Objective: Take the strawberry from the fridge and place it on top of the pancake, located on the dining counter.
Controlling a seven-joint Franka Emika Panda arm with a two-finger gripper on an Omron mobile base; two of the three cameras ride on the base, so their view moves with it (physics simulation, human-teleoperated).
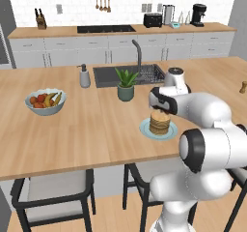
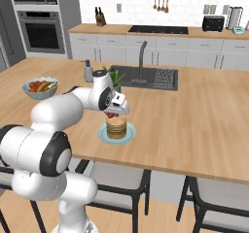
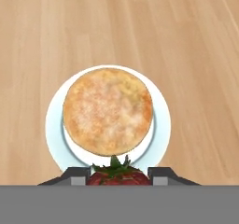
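Hand view: the tabletop (image 3: 196,41) spreads below, the plate (image 3: 53,125) carries the pancake (image 3: 108,111), and the claw (image 3: 117,177) is clamped on the strawberry (image 3: 117,177), which sits roughly over the stack's centre. Risk: a release from here may let the berry roll off the pancake onto the plate or tabletop. Right base view shows the strawberry (image 2: 112,114) hanging just above the stack; left base view adds the fruit bowl (image 1: 45,102) and potted plant (image 1: 126,84).
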